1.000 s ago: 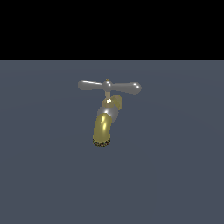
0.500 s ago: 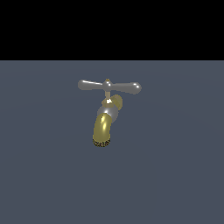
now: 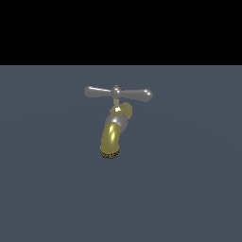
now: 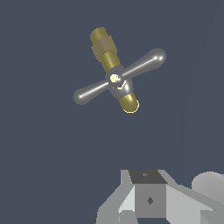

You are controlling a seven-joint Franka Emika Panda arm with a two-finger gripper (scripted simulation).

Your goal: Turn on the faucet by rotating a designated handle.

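Hand [image 4: 151, 199] barely in view, grip state unclear, well apart from handle [image 4: 119, 77].

Only in the wrist view: grey gripper [image 4: 151, 199] body at the frame edge, fingertips cut off, opening impossible to judge. Absent from the exterior view.

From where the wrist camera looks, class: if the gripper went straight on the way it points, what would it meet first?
Probably the bare grey floor. The handle and faucet sit off that line, though depth is unclear. The gripper is only partly in frame.
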